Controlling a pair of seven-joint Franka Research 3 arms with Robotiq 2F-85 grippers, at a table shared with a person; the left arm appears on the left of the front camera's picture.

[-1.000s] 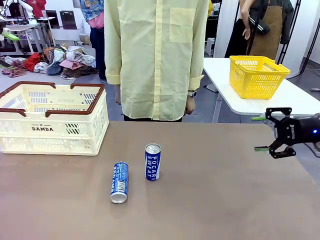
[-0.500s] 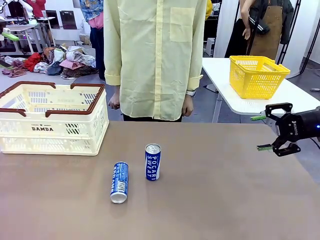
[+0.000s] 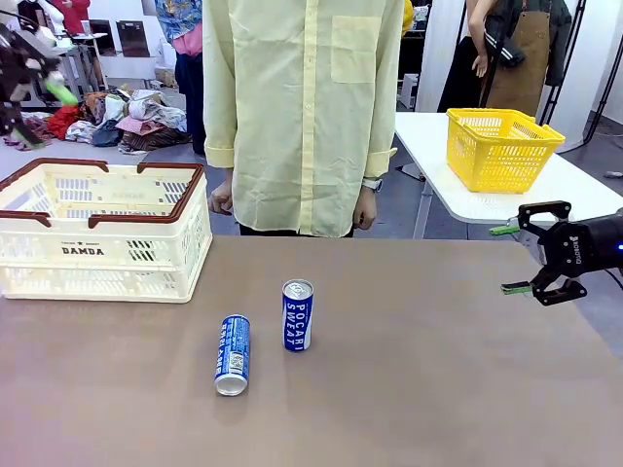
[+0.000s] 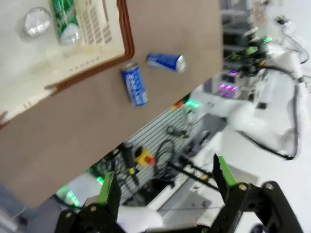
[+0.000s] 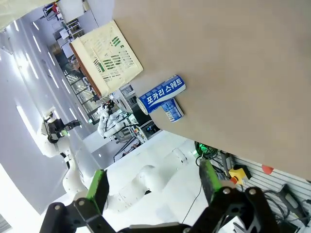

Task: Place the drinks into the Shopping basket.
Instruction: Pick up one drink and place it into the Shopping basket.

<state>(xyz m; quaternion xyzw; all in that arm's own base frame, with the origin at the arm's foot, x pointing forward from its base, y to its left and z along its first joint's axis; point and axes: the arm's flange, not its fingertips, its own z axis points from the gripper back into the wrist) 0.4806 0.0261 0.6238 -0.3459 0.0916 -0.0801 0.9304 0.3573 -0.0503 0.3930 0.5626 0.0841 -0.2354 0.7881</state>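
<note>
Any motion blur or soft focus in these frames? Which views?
Front view: left pincer motion-smeared, blue cans crisp. Left wrist view: soft all over, their lettering unreadable. Right wrist view: sharp, can print legible.

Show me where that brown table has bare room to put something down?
The table is bare on its right half, from the upright blue can to the right claw. The near edge is free. Crowded: the Shopping basket at far left, the lying blue can centre.
</note>
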